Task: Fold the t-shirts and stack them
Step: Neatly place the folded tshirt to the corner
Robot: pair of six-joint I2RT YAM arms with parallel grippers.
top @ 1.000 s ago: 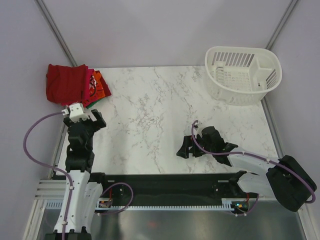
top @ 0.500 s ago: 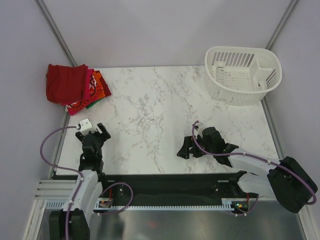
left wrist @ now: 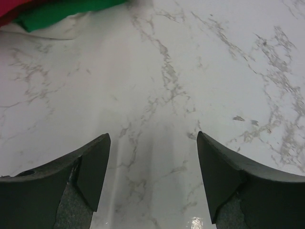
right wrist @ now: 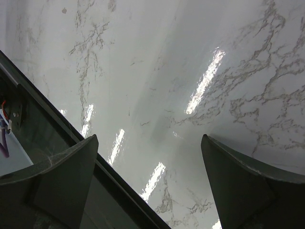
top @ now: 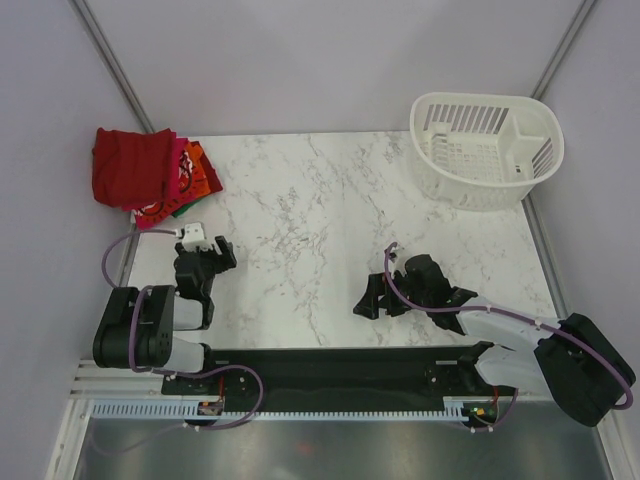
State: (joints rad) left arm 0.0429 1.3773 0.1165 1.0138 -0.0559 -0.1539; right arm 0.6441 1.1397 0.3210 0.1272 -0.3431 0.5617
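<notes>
A stack of folded t-shirts (top: 140,170) lies at the table's far left corner, a dark red one on top, with magenta, orange and green edges (top: 198,178) showing at its right side. A green and red corner of the stack (left wrist: 52,10) shows at the top left of the left wrist view. My left gripper (top: 212,256) hangs low over bare marble, toward the left side, about midway between the front and back edges, and short of the stack, open and empty. Toward the front right, my right gripper (top: 372,297) is open over bare marble with nothing between its fingers.
A white slotted plastic basket (top: 487,148) stands at the far right corner, nothing showing inside. The black rail (top: 330,365) along the near table edge shows in the right wrist view (right wrist: 57,138). Grey walls close in behind and on both sides.
My left arm has drawn back from the stack toward its base and folded low, its gripper now nearer the front edge and slightly narrower. The right arm has not moved.
</notes>
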